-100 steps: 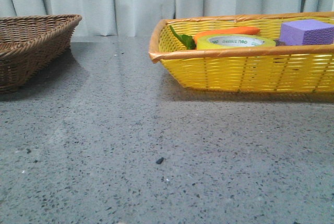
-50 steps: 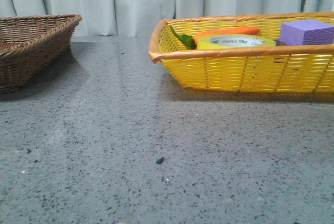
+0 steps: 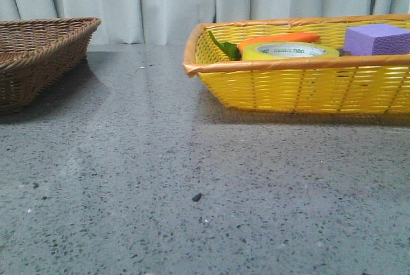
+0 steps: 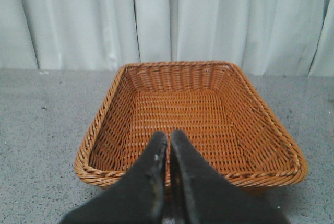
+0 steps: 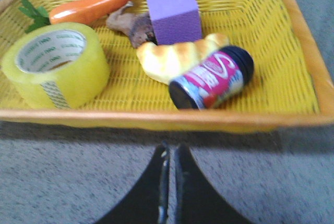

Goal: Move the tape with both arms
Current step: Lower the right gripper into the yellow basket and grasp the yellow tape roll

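The tape (image 5: 55,65), a wide translucent yellow roll with a white inner core and green print, lies flat in the yellow basket (image 5: 292,36); in the front view the tape (image 3: 289,50) shows just above the basket's near rim (image 3: 295,64). My right gripper (image 5: 170,148) is shut and empty over the grey table, just short of the basket's near rim. My left gripper (image 4: 168,135) is shut and empty, its tips above the near edge of the brown wicker basket (image 4: 104,125). Neither gripper shows in the front view.
The yellow basket also holds an orange toy carrot (image 5: 94,6), a purple block (image 5: 173,12), a bread croissant (image 5: 180,57), a small can (image 5: 214,78) on its side and a brown piece (image 5: 133,25). The brown basket (image 3: 38,57) stands at the table's far left.
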Robot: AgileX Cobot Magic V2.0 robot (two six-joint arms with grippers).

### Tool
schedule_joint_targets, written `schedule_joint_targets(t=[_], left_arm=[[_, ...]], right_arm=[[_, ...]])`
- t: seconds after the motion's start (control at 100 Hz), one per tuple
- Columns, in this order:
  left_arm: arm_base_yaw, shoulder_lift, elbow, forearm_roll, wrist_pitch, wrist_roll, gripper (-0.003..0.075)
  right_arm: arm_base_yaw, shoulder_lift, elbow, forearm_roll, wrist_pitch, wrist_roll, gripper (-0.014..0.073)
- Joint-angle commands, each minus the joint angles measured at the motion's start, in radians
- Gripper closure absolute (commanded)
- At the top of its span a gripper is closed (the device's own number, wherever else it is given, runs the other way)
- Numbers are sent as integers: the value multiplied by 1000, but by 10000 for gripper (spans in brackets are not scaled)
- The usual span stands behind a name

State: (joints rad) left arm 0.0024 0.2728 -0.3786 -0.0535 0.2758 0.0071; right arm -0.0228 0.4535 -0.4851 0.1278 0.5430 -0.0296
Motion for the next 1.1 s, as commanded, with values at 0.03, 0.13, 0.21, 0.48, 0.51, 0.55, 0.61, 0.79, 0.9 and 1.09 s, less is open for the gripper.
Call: schedule_joint_targets(t=[0.03,0.13,0.21,0.48,0.51,0.55,0.61,0.79,0.9,1.09], left_arm=[[1,73,-84,0,-36,-7,741],[1,105,-110,0,-36,-7,741],[1,117,-120,0,-36,-7,741],[1,122,-120,0,-22,-7,741],[1,122,-120,0,-22,-7,741],[1,122,-120,0,-20,-7,741],[1,122,-120,0,-18,-7,741],[1,122,-120,0,-18,-7,741],[1,122,-120,-2,-18,-7,741],[1,122,-120,-7,-18,-7,741]], right_arm=[[54,126,-154,-1,-5,-16,649],[115,242,-274,-1,66,-27,623],[168,333,-353,-1,97,-52,548],[358,667,-627,-3,203,-52,237],[373,706,-659,-4,226,-52,238],[393,761,-708,-4,256,-52,238],[416,840,-772,-4,291,-52,238],[434,1038,-952,-7,377,-52,238],[434,1135,-1039,-23,424,-52,238],[434,1254,-1127,-80,470,-52,244]])
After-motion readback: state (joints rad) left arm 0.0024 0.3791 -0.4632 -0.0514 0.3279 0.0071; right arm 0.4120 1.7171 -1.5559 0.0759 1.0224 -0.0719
